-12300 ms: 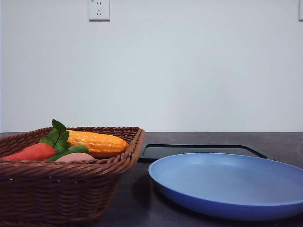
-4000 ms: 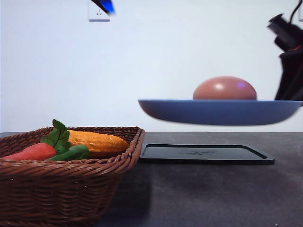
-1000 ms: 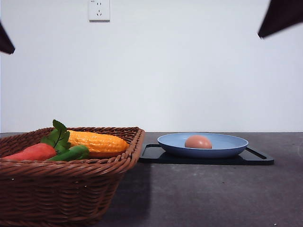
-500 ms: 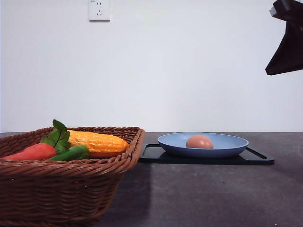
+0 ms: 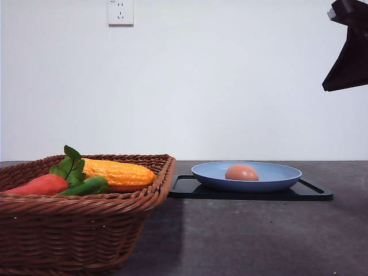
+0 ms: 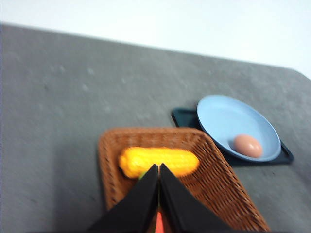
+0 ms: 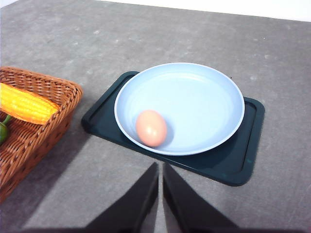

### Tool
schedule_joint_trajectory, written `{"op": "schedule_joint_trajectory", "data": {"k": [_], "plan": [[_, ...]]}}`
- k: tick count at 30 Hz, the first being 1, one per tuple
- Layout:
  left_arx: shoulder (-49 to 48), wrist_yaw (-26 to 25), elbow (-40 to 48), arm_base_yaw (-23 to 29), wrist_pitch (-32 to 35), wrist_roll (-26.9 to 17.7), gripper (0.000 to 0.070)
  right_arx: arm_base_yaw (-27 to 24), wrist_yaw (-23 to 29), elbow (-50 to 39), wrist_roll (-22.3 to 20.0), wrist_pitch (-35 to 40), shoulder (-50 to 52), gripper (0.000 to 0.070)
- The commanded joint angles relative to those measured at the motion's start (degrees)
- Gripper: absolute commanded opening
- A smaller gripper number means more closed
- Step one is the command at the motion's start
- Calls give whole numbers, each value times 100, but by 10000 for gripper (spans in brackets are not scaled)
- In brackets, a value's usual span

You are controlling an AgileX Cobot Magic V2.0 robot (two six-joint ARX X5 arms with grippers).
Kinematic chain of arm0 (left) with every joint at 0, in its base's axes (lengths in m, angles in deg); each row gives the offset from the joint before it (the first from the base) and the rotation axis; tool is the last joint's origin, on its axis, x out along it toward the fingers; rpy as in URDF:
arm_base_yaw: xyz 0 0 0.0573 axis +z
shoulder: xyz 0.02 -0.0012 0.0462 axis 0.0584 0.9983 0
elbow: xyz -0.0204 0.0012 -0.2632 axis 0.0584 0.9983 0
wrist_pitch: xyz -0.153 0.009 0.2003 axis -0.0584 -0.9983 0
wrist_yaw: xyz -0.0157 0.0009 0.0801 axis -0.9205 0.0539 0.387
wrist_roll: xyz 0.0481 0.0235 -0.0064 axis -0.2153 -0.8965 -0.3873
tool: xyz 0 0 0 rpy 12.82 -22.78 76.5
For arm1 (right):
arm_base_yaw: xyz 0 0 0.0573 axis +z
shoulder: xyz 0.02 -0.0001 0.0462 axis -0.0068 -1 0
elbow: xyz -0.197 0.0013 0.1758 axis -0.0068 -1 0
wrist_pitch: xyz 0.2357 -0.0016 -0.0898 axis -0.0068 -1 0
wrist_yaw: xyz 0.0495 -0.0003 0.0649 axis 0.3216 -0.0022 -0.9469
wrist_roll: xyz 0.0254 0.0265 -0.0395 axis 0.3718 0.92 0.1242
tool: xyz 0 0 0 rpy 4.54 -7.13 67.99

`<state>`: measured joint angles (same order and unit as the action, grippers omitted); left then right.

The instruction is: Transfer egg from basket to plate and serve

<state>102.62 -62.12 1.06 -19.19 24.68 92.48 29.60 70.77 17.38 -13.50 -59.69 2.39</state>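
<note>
The pinkish-brown egg (image 5: 241, 172) lies in the light-blue plate (image 5: 279, 174), which rests on a flat black tray (image 5: 190, 187) right of the wicker basket (image 5: 86, 202). In the right wrist view the egg (image 7: 151, 127) sits at the plate's (image 7: 194, 97) near-left side, and my right gripper (image 7: 160, 165) hangs shut and empty well above the table in front of the tray. My left gripper (image 6: 159, 167) is shut and empty, high over the basket (image 6: 104, 160), with the egg (image 6: 248, 145) and plate (image 6: 228, 119) off to the side.
The basket holds a corn cob (image 5: 118, 171), an orange-red carrot (image 5: 37, 185) with green leaves and a green vegetable (image 5: 89, 185). A dark part of my right arm (image 5: 351, 49) hangs at the upper right. Bare grey table surrounds the tray (image 7: 243, 165).
Over the last second the right arm has shifted in the upper right corner and the left arm has left the left edge. The egg has stayed still in the plate.
</note>
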Motion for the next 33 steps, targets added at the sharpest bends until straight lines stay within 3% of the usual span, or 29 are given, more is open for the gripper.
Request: {"op": "schedule_joint_trajectory", "data": {"k": [1, 8, 13, 24, 33], "plan": [[-340, 26, -1, 186, -75, -786, 0, 39, 23, 68, 77, 59, -22, 0], [-1625, 260, 859, 1405, 228, -1096, 0, 39, 23, 68, 77, 59, -22, 0], [-1681, 256, 1624, 1925, 720, -1052, 0, 39, 22, 68, 77, 77, -21, 0], [-1692, 256, 2511, 2072, 845, -1055, 0, 28, 25, 68, 77, 75, -22, 0], [-1692, 252, 2599, 2067, 957, -1042, 0, 28, 53, 68, 75, 74, -22, 0]]}}
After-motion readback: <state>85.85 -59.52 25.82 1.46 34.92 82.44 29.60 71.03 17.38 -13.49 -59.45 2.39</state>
